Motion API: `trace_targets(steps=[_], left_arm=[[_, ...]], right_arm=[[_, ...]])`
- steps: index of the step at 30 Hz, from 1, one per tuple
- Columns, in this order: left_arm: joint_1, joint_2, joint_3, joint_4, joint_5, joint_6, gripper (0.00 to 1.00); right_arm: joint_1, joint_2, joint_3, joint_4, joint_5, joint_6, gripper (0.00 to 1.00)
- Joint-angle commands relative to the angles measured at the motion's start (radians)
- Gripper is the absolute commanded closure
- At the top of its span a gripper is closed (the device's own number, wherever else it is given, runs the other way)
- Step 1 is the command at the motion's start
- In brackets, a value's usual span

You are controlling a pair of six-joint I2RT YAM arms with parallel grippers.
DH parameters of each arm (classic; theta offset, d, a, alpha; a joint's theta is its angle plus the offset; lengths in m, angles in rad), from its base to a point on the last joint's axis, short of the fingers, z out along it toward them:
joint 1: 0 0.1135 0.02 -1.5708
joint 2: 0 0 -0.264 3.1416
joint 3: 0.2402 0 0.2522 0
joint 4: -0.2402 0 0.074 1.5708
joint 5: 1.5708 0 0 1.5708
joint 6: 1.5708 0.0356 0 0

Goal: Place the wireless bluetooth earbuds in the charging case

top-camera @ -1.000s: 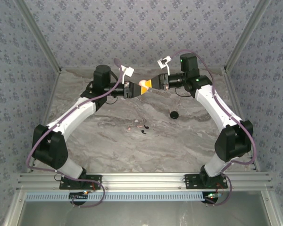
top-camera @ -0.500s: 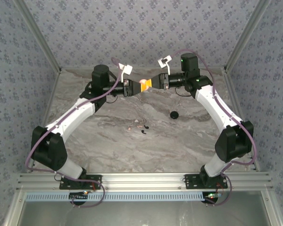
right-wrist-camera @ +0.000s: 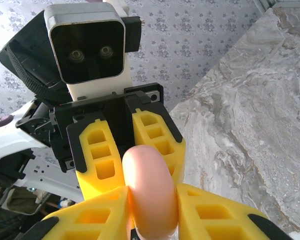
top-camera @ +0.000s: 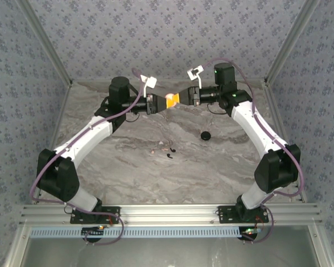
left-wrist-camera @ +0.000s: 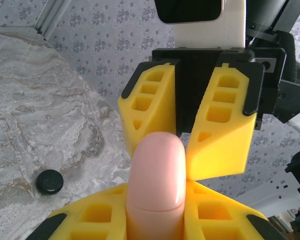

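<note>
One pink disc (left-wrist-camera: 156, 165) is clenched by the left tool (left-wrist-camera: 156, 189), its lower half cut off; whether the right tool (left-wrist-camera: 182, 150) grips it cannot be told.

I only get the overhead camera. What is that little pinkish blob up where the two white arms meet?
Observer: A smooth pink rounded disc, seen edge-on, clamped between the left gripper's yellow fingers.
Operator: Is it one solid piece?
Observer: A thin seam line crosses it near those fingers.
Operator: And the other arm?
Observer: The right gripper's blocky yellow fingers flank the disc's other end; whether they press it is unclear.
</note>
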Motion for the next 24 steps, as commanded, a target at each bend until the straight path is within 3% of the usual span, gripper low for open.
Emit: trace_targets(steps=[1,5,7,11,24], left_arm=[[-0.008,-0.02,0.051,-0.09,-0.044,0.069,0.94],[-0.013,-0.011,0.065,-0.131,-0.119,0.171,0.92],[-0.018,-0.02,0.028,-0.093,-0.188,0.242,0.9],[-0.019,-0.025,-0.047,0.014,-0.213,0.355,0.93],[-0.052,-0.053,-0.129,0.112,-0.136,0.598,0.93]], right_arm=[[0.001,-0.062,0.016,-0.094,0.088,-0.052,0.59],[-0.005,-0.086,0.047,-0.23,0.263,-0.123,0.49],[-0.005,-0.095,0.056,-0.269,0.293,-0.152,0.46],[0.002,-0.104,0.066,-0.342,0.325,-0.201,0.45],[0.067,-0.106,0.091,-0.448,0.387,-0.294,0.43]])
